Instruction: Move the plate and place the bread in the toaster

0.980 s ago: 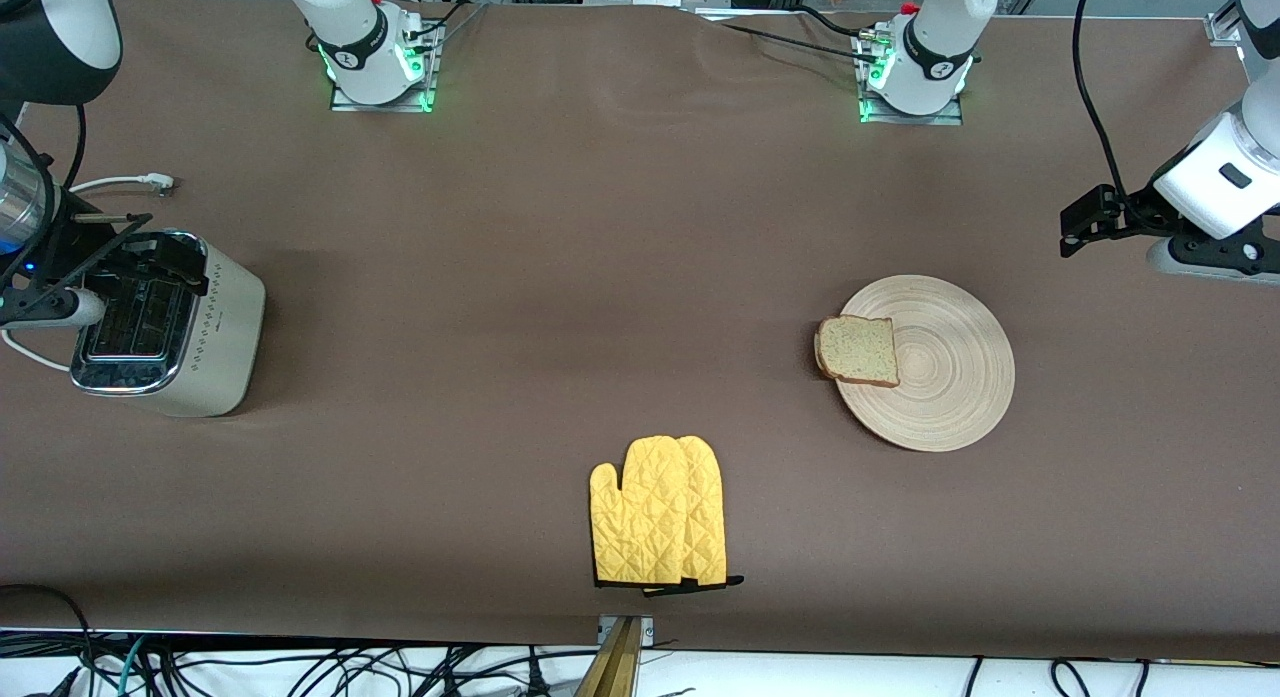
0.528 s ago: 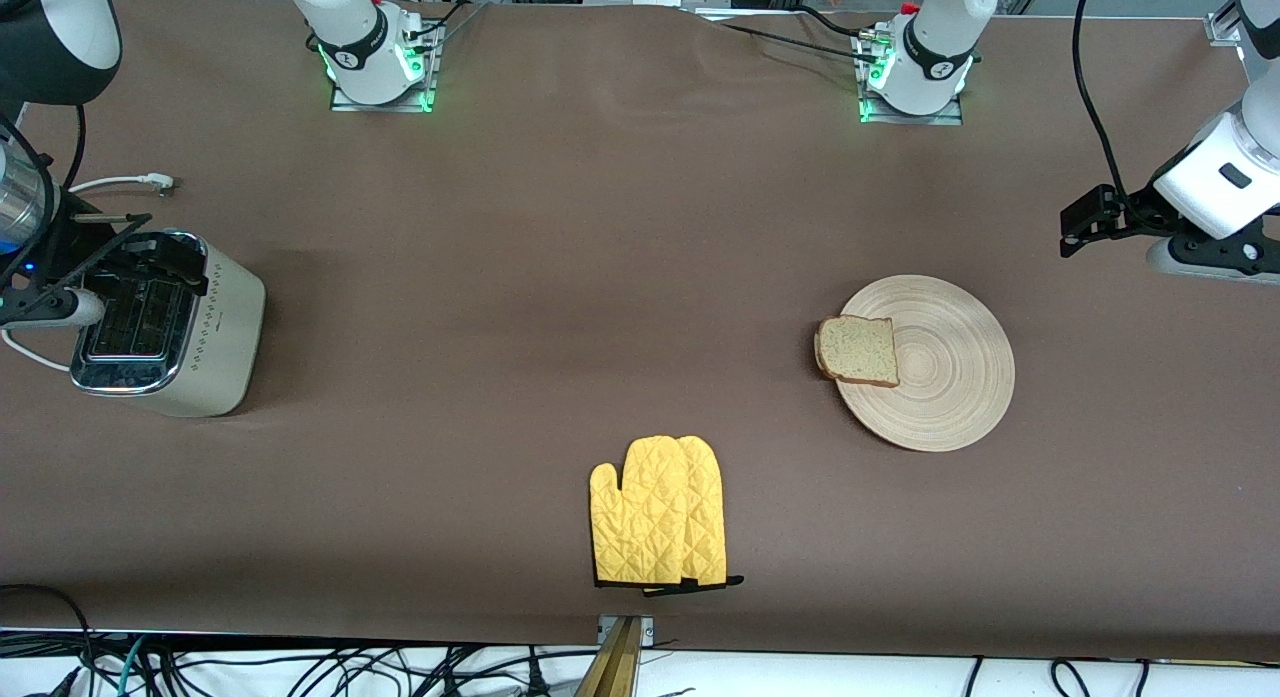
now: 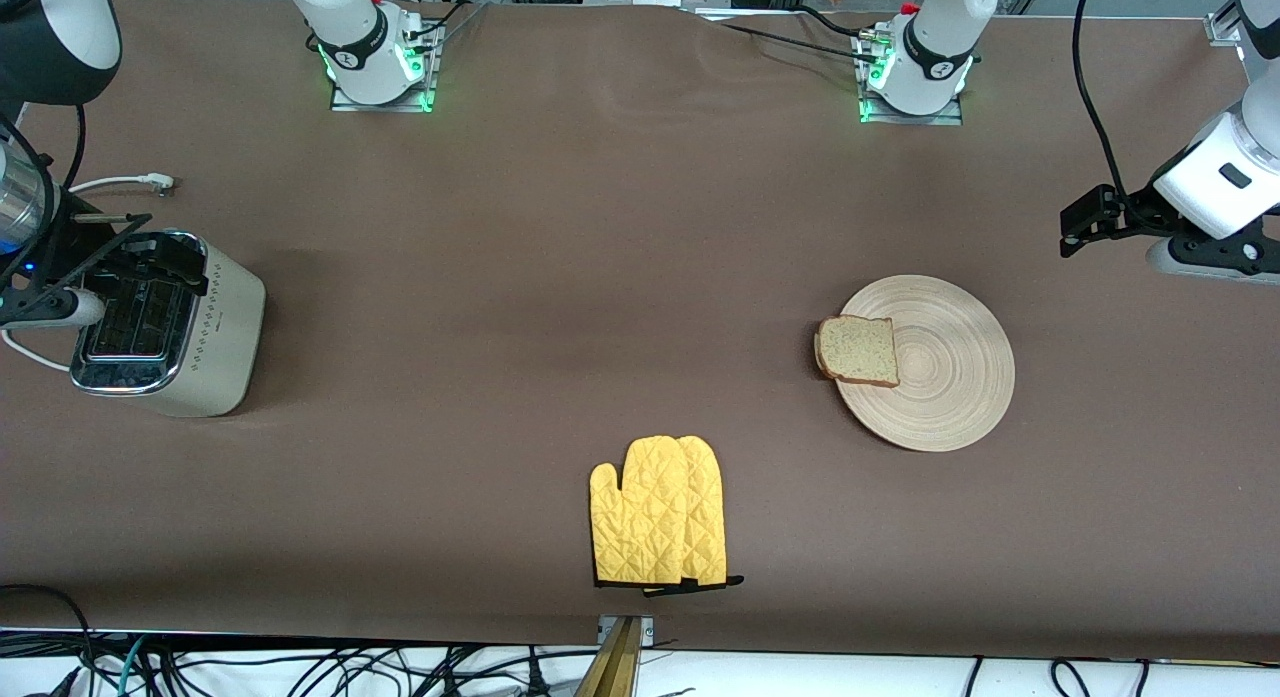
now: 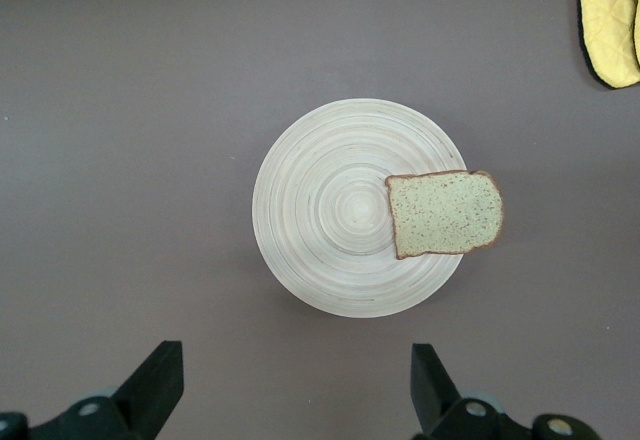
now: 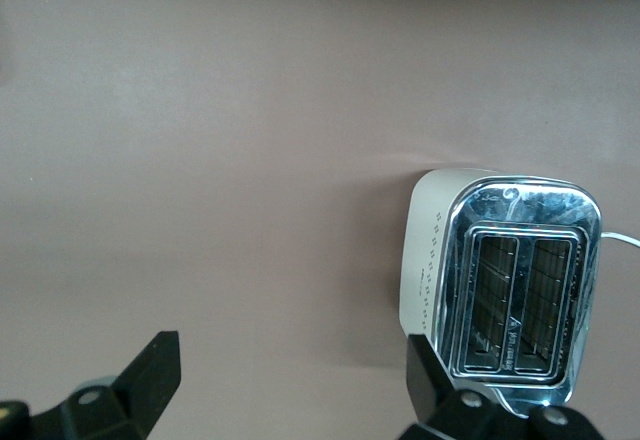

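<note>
The round wooden plate (image 3: 940, 377) lies toward the left arm's end of the table. The bread (image 3: 858, 350) lies on its rim, overhanging the edge toward the right arm's end. My left gripper (image 3: 1205, 252) hangs open and empty in the air beside the plate. The left wrist view shows the plate (image 4: 330, 210) and the bread (image 4: 445, 213) ahead of the left gripper (image 4: 295, 360). The cream toaster (image 3: 165, 322) stands at the right arm's end. My right gripper (image 3: 120, 262) hangs open and empty over it. In the right wrist view the toaster (image 5: 500, 280) is beside the right gripper (image 5: 290, 355).
A yellow oven mitt (image 3: 658, 512) lies flat near the table's front edge, midway between toaster and plate; it also shows in the left wrist view (image 4: 610, 15). A white cable (image 3: 120, 184) lies by the toaster.
</note>
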Controlling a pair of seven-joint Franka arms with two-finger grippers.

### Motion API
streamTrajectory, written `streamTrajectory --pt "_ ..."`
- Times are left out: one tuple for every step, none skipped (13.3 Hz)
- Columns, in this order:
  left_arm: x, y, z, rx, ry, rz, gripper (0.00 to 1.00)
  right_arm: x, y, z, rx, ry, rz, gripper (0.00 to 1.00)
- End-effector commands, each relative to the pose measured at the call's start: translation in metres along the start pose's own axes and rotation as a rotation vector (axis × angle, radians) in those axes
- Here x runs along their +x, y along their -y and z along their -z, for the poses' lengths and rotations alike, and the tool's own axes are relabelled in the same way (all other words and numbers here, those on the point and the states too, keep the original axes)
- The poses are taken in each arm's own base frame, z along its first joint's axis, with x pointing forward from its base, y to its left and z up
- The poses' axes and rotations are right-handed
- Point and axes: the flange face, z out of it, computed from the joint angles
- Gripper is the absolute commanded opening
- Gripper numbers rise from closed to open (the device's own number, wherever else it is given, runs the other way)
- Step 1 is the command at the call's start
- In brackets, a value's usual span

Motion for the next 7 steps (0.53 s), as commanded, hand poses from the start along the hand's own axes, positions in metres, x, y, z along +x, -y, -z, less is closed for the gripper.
streamTrajectory --pt "-0.0003 -0.0005 0.0042 -0.002 -0.006 0.003 1.00 0.0001 -0.0023 0.0022 -0.010 -0.005 0.010 1.00" --pt "-0.0002 0.0030 0.0032 -0.002 -0.004 0.004 1.00 0.0001 -0.0023 0.0022 -0.010 -0.005 0.010 1.00" --pt "-0.0003 0.0047 0.0031 -0.002 -0.004 0.006 1.00 0.0001 -0.0023 0.0022 -0.010 -0.005 0.010 1.00" --pt "0.0001 0.0048 0.0023 -0.002 -0.003 0.009 1.00 0.0001 -0.0023 0.0022 -0.010 -0.005 0.010 1.00" --pt "-0.0002 0.0038 0.0032 -0.004 -0.004 0.013 1.00 0.0001 -0.0032 0.0022 -0.010 -0.005 0.009 1.00" --pt "-0.0003 0.0046 0.0031 -0.004 -0.004 0.015 1.00 0.0001 -0.0023 0.0022 -0.010 -0.005 0.010 1.00" --pt "-0.0003 0.0045 0.0031 -0.005 -0.004 0.017 1.00 0.0001 -0.0023 0.0022 -0.010 -0.005 0.010 1.00"
